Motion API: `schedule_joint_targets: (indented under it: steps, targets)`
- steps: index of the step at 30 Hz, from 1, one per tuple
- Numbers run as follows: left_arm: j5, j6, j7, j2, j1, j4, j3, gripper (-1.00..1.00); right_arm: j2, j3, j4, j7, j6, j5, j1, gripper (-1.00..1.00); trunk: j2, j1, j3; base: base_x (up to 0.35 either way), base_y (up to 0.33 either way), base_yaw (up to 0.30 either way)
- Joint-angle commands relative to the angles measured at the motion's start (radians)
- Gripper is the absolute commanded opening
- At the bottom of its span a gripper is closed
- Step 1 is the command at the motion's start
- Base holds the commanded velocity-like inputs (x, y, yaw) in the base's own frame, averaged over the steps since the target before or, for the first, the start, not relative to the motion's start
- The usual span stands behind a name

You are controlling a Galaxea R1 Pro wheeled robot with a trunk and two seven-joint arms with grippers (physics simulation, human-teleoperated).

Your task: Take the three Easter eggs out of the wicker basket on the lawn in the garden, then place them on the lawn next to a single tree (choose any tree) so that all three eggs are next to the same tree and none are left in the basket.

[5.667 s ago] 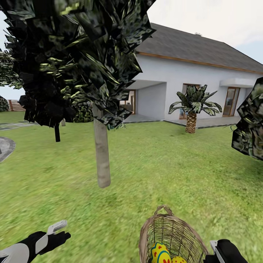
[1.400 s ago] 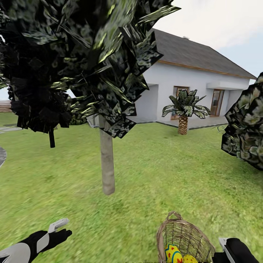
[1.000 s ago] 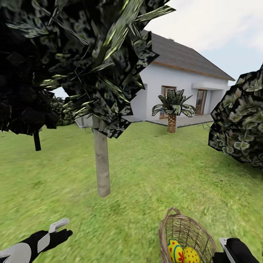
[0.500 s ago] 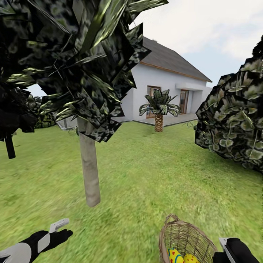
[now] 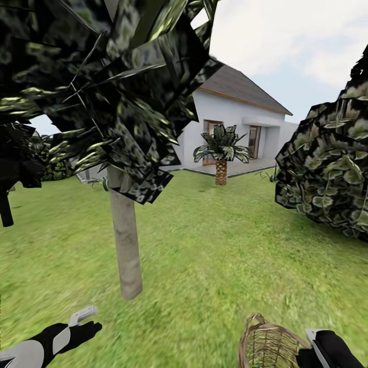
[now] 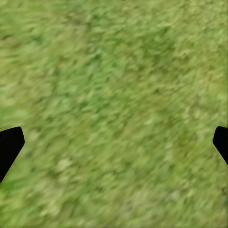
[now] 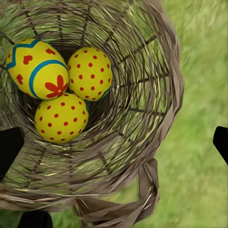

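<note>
The wicker basket (image 5: 267, 345) is held above the lawn (image 5: 220, 245) at the bottom right of the head view, with its loop handle toward the tree. In the right wrist view the basket (image 7: 142, 95) holds three yellow Easter eggs: one with blue bands and a red flower (image 7: 35, 69) and two red-dotted ones (image 7: 90, 73) (image 7: 61, 118). My right gripper (image 7: 114, 142) is at the basket's rim, carrying it. It shows beside the basket as the right gripper (image 5: 322, 345). The tree (image 5: 127, 245) with a pale trunk stands ahead on the left. My left gripper (image 5: 84, 322) is open over bare grass (image 6: 114, 104).
A large dark-leaved bush (image 5: 327, 174) fills the right side. A short palm (image 5: 221, 156) stands before the white house (image 5: 230, 117). A thin black trunk (image 5: 5, 209) is at the far left. Open grass lies between the tree and the basket.
The whole head view has swung and moved forward: the trunk is nearer and the basket has slid to the bottom edge, hiding the eggs there. Both grippers keep their pose.
</note>
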Motion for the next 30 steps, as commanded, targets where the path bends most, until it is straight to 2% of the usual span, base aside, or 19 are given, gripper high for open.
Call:
schedule_joint_targets:
  steps: [1,15,30]
  targets:
    - [0.004,0.005,-0.003,0.0,-0.001,0.001,0.007,1.0,0.0,-0.002,-0.002,0.007,0.005,0.007,0.0,1.0,-0.001,0.0,-0.001,0.016,0.141,0.0]
    - [0.004,0.005,-0.001,-0.006,-0.001,0.002,0.007,1.0,0.001,-0.002,-0.002,0.007,0.006,0.008,0.0,1.0,-0.001,0.0,-0.001,0.002,0.013,0.0]
    - [0.004,0.006,-0.001,-0.006,-0.001,0.002,0.007,1.0,0.003,0.001,-0.002,0.005,0.004,0.01,0.0,1.0,0.104,-0.058,0.046,0.0,0.0,0.0]
